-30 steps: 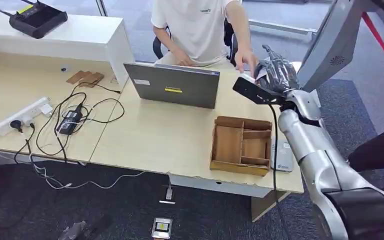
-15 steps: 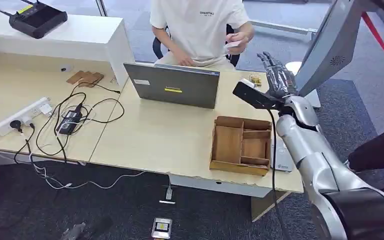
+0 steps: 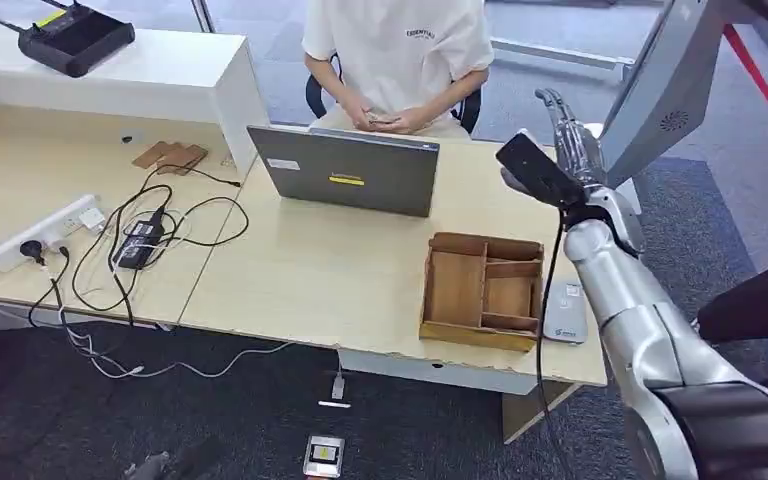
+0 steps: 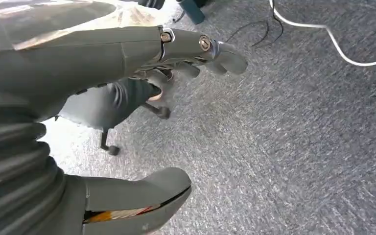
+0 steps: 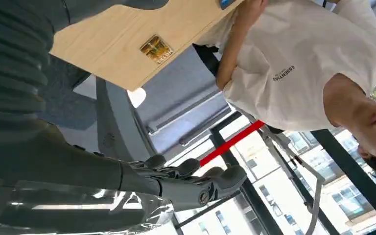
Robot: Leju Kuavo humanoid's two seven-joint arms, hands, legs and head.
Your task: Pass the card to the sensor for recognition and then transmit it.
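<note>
A: Head view first. Where is the right hand?

B: Raised above the far right corner of the desk, fingers stretched out straight and apart, nothing between them. The black wrist camera sits just beside it.

A: And the card?

B: The seated person behind the laptop has both hands together at the lap, around something small; I cannot tell whether it is the card. The grey sensor lies flat at the desk's right edge, touching the side of the wooden tray. On the desk's left part lie a power strip and tangled black cables.

A: Left wrist view?

B: The left hand hangs over grey carpet, fingers extended, thumb apart, empty. A white cable runs across the floor.

A: Right wrist view?

B: The right hand's fingers are loosely extended and hold nothing. Beyond them are the desk edge with a small gold item on it and the person in a white T-shirt.
</note>
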